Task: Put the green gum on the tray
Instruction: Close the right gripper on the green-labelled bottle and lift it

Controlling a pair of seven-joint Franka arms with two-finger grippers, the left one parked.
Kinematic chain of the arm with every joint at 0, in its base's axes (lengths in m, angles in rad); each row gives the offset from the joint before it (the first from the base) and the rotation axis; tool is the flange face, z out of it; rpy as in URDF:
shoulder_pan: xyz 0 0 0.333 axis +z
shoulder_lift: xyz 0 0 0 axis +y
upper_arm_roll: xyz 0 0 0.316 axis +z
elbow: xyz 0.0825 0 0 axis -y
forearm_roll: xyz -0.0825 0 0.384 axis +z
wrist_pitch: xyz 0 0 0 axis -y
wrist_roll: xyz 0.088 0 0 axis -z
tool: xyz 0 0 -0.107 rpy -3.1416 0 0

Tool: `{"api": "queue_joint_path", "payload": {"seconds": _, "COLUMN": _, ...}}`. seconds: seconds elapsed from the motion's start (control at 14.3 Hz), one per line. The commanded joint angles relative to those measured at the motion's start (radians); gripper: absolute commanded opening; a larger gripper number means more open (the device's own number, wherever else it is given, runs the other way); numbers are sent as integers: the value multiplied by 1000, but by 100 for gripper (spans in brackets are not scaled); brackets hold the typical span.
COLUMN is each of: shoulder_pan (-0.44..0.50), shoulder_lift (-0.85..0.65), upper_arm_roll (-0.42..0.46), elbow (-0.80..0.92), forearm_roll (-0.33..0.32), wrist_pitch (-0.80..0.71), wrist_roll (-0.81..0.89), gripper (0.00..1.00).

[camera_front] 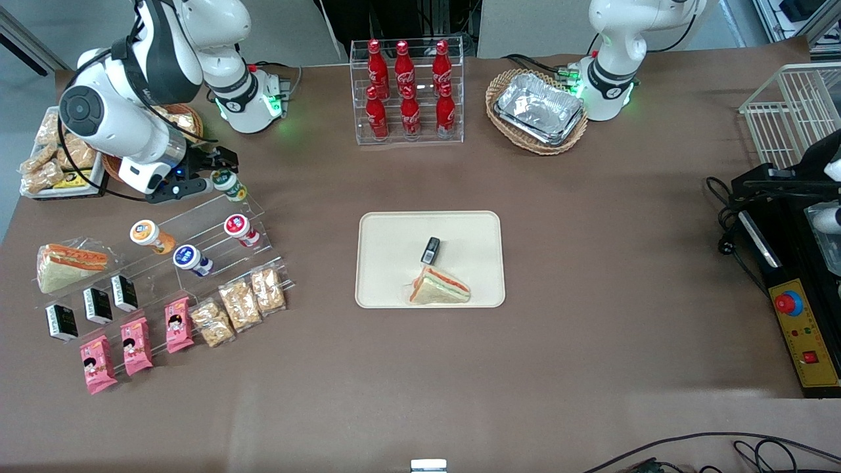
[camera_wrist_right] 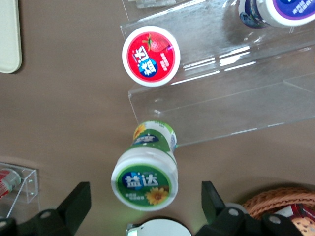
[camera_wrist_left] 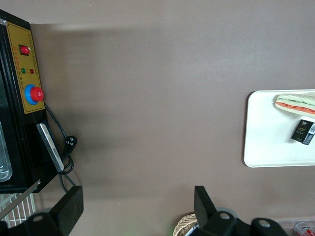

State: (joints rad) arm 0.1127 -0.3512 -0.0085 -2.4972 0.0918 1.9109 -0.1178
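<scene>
1. Green-lidded gum jar sits tilted on the top step of the clear display rack, not yet lifted.
2. Right beside it hovers the gripper, fingers spread wide on either side of the jar (nothing held).
3. Cream tray waits well apart mid-table, carrying a sandwich and a small black pack.
4. Grasp, carry and set-down all remain, I'd say.

the gripper shows only two dark fingers, their tips cut by the wrist picture's edge; from the front the arm hides much of it. the green gum label is large enough to read. the tray shows only a corner there.
</scene>
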Motion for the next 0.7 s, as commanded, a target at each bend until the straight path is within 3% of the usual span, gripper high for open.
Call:
{"api": "queue_joint_path", "payload": {"seconds": 0.0, "shoulder_pan": 12, "shoulder_lift": -20, "upper_arm_roll": -1, "elbow": -74, "forearm_roll": 16, "wrist_pitch": 92, "wrist_roll": 12, "gripper": 100}}
{"api": "queue_joint_path", "payload": {"seconds": 0.07, "shoulder_pan": 12, "shoulder_lift": -20, "upper_arm_roll": -1, "elbow": -78, "forearm_roll": 16, "wrist_pitch": 102, "wrist_roll": 12, "gripper": 100}}
{"api": "queue_joint_path", "payload": {"seconds": 0.14, "shoulder_pan": 12, "shoulder_lift": -19, "upper_arm_roll": -1, "elbow": -80, "forearm_roll": 16, "wrist_pitch": 102, "wrist_roll": 12, "gripper": 93}}
{"api": "queue_joint_path", "payload": {"seconds": 0.28, "shoulder_pan": 13, "shoulder_lift": -17, "upper_arm_roll": -1, "elbow": -78, "forearm_roll": 16, "wrist_pitch": 102, "wrist_roll": 12, "gripper": 58}}
{"api": "queue_joint_path", "payload": {"seconds": 0.42, "shoulder_pan": 13, "shoulder_lift": -9, "upper_arm_roll": -1, "elbow": -72, "forearm_roll": 16, "wrist_pitch": 102, "wrist_roll": 12, "gripper": 39}}
{"api": "queue_joint_path", "payload": {"seconds": 0.63, "shoulder_pan": 12, "shoulder_lift": -9, "upper_arm_roll": -1, "elbow": -54, "forearm_roll": 17, "wrist_pitch": 88, "wrist_roll": 12, "gripper": 27}}
